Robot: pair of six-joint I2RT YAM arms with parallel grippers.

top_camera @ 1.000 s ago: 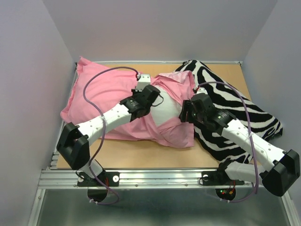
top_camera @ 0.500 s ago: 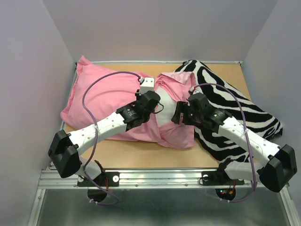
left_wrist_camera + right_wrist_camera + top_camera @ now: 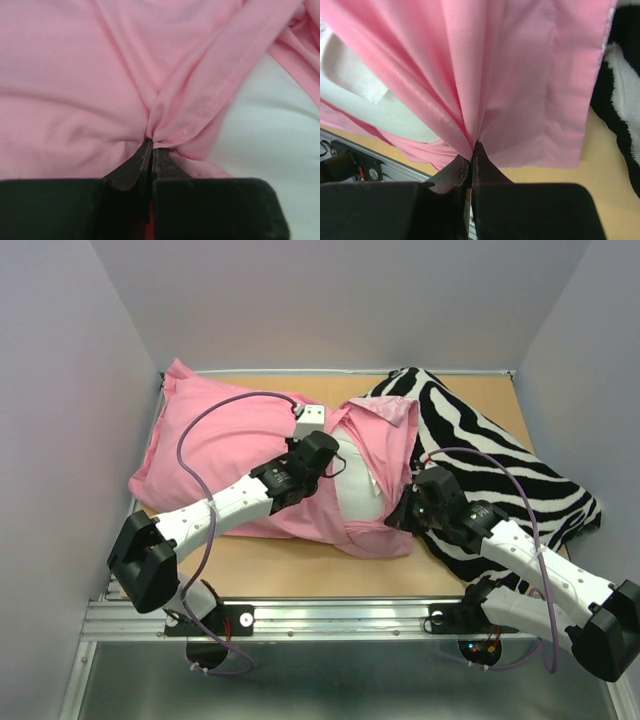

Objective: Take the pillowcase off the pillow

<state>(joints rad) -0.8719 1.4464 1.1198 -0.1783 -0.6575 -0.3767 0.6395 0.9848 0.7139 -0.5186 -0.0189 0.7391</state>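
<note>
The pink satin pillowcase (image 3: 215, 445) lies across the left and middle of the table, still around most of the white pillow (image 3: 358, 485), whose bare end shows at the open mouth. My left gripper (image 3: 335, 465) is shut on a bunched fold of the pillowcase (image 3: 190, 115) at the mouth's left edge, with the pillow (image 3: 275, 145) to its right. My right gripper (image 3: 400, 518) is shut on the pillowcase's right flap (image 3: 520, 85), stretched taut toward the near right. The pillow (image 3: 365, 100) shows at the left of the right wrist view.
A black-and-white zebra-striped blanket (image 3: 500, 465) lies at the right, under my right arm, and shows in the right wrist view (image 3: 625, 90). Grey walls enclose the table on three sides. A metal rail (image 3: 330, 618) runs along the near edge.
My right gripper has pulled the pink flap toward the near right, widening the opening and baring more white pillow. My left gripper has kept its hold and barely moved.
</note>
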